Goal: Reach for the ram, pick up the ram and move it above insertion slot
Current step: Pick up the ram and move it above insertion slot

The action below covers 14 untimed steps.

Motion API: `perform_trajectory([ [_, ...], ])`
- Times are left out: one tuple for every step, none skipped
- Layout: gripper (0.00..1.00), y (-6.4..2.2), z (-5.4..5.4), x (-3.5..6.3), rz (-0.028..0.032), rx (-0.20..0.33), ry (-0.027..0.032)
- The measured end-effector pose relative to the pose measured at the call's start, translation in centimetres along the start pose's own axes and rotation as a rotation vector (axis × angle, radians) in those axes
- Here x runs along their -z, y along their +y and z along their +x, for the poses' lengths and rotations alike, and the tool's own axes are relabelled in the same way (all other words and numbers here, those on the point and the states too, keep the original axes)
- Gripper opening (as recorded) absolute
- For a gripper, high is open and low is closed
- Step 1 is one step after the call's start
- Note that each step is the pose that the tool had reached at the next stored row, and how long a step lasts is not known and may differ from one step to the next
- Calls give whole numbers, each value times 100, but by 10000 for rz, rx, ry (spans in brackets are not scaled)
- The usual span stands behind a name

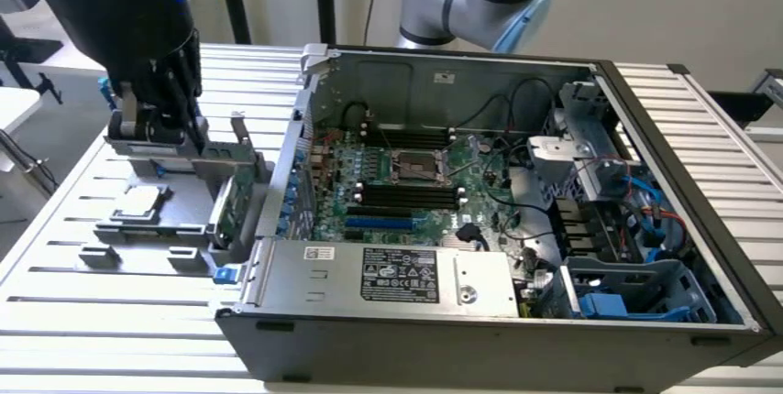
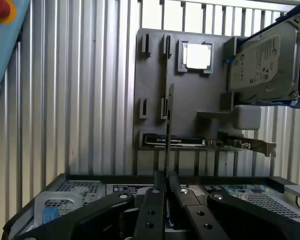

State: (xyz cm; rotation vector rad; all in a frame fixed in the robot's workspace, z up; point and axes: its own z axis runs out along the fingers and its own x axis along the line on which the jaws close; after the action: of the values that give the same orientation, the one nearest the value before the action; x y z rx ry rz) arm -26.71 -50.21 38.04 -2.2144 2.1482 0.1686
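The gripper point(image 2: 166, 181) is closed narrow on the ram point(image 2: 168, 130), held edge-on above the grey tray point(image 2: 155, 80); the case point(image 1: 490, 183) lies at 3 o'clock of the tray in the exterior view.

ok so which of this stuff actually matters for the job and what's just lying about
job: ram, end effector shut on it, motherboard slots
lying about: processor chip, hard drive, bracketed card, grey holder plate
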Motion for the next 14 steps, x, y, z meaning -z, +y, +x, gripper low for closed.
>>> perform_trajectory([
  [14,-36,-5,25,1,0,-2],
  [14,-70,-9,46,0,0,-2],
  [14,-103,-13,60,0,0,-5],
  [14,-136,-17,70,0,-1,-8],
  [14,-171,-21,74,0,0,-13],
  [14,-206,-25,76,0,0,-18],
  [14,-245,-29,77,0,1,-22],
  [14,-289,-35,79,-1,1,-26],
  [14,-331,-41,79,1,0,-28],
  [14,-372,-47,80,-1,0,-27],
  [14,-413,-52,81,-1,0,-27],
  [14,-454,-59,82,-2,0,-28],
  [14,-496,-65,83,-2,1,-28],
  [14,-536,-72,83,-2,0,-29],
])
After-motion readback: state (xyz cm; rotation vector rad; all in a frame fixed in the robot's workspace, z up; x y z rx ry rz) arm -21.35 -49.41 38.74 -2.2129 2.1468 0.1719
